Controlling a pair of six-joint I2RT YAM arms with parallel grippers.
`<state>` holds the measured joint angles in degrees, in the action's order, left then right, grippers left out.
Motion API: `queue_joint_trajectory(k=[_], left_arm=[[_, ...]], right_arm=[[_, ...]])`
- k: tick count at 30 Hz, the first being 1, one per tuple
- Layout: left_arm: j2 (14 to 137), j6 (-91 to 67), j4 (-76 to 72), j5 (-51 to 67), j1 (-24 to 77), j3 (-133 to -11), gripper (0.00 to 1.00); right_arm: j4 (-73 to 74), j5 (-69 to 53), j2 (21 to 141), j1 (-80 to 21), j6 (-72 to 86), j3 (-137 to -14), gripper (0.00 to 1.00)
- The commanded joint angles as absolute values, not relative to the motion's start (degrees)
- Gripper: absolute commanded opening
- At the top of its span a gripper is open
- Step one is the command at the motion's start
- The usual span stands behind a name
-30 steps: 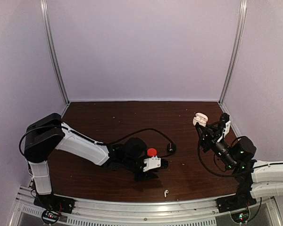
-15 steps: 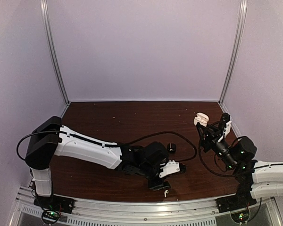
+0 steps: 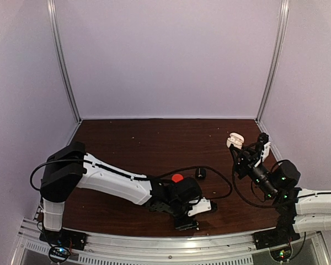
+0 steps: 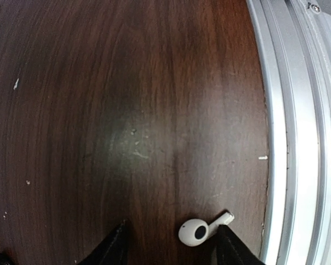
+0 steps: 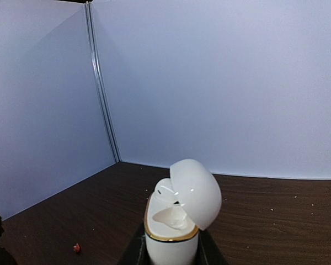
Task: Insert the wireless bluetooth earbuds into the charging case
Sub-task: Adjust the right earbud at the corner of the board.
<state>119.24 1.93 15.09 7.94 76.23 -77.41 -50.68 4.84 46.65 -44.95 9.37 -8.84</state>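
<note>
A white stemmed earbud (image 4: 201, 230) lies on the dark wood table close to the near edge. It sits between the fingers of my left gripper (image 4: 172, 244), nearer the right finger (image 4: 227, 248), and the jaws stand open around it. In the top view the left gripper (image 3: 188, 220) covers this earbud. My right gripper (image 5: 174, 258) is shut on the white, gold-rimmed charging case (image 5: 171, 245) and holds it upright above the table at the right (image 3: 234, 139). The case lid (image 5: 196, 193) is open, and one white earbud (image 5: 166, 189) sits inside beside an empty socket.
A red case (image 3: 177, 178) and a small black case (image 3: 201, 173) lie mid-table behind the left gripper. The metal rail (image 4: 298, 138) runs along the table's near edge, just right of the earbud. A tiny red piece (image 5: 76, 248) lies on the table.
The left arm swung from the red case toward the near edge and came down over the white earbud, and its jaws opened. The right arm has not moved.
</note>
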Motion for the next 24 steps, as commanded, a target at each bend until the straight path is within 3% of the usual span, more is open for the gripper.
queue_joint_trajectory(k=[1, 9, 15, 24], left_arm=[[120.32, 1.79, 16.95, 4.38, 76.38, -78.63, 0.54], [119.70, 0.19, 15.79, -1.21, 71.58, -77.93, 0.46], [118.44, -4.51, 12.88, -3.33, 64.68, -76.69, 0.45], [113.72, -0.64, 17.13, 5.67, 67.96, -78.26, 0.53]], right_arm=[[-50.98, 5.29, 46.05, -44.46, 8.91, -9.05, 0.00], [-51.00, 5.42, 45.84, -44.38, 8.94, -8.90, 0.00], [-51.06, 5.68, 45.46, -44.38, 9.01, -8.44, 0.00], [-49.41, 6.35, 43.96, -44.23, 8.36, -8.44, 0.00]])
